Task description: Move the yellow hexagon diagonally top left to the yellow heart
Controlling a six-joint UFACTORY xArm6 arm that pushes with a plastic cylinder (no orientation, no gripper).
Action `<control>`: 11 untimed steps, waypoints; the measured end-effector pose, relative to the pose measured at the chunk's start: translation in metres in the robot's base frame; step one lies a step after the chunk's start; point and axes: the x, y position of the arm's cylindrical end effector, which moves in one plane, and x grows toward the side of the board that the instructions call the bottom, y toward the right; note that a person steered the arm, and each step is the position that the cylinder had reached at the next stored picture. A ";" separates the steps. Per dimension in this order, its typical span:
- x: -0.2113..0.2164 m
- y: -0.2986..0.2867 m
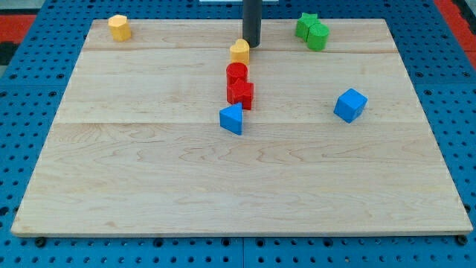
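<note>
A yellow block that looks like the hexagon [118, 27] sits near the board's top left corner. A second yellow block with a pointed top, which looks like the heart [239, 50], sits at the top centre. My tip [251, 46] is right beside the heart's upper right side, touching it or nearly so. The hexagon is far to the view's left of my tip.
Two red blocks [237, 73] [240, 92] stand in a column just below the heart, touching each other. A blue triangular block [232, 119] lies below them. A blue cube [350, 105] sits at the right. Two green blocks [306, 24] [317, 36] touch at the top right.
</note>
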 end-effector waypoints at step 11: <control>-0.043 -0.125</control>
